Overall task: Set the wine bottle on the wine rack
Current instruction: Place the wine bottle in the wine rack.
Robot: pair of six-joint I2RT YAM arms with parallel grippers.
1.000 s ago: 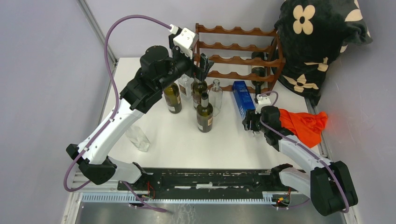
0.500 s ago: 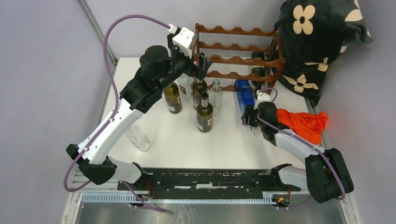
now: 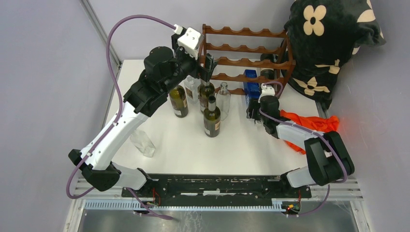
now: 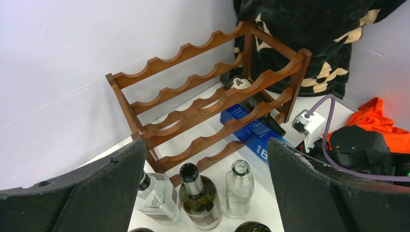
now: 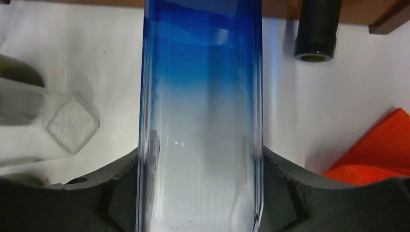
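Two things I can confirm: left fingers [image 4: 72,193] spread wide above the standing bottles [image 3: 212,116], right fingers [image 5: 290,193] clenched on the blue bottle [image 5: 200,121], its far end at the foot of the rack [image 4: 227,95].

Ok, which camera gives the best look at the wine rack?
Left wrist: the wine rack sits centred, every tier visible. Top external shows it partly behind the left arm; right wrist catches only slivers of wood at its top edge.
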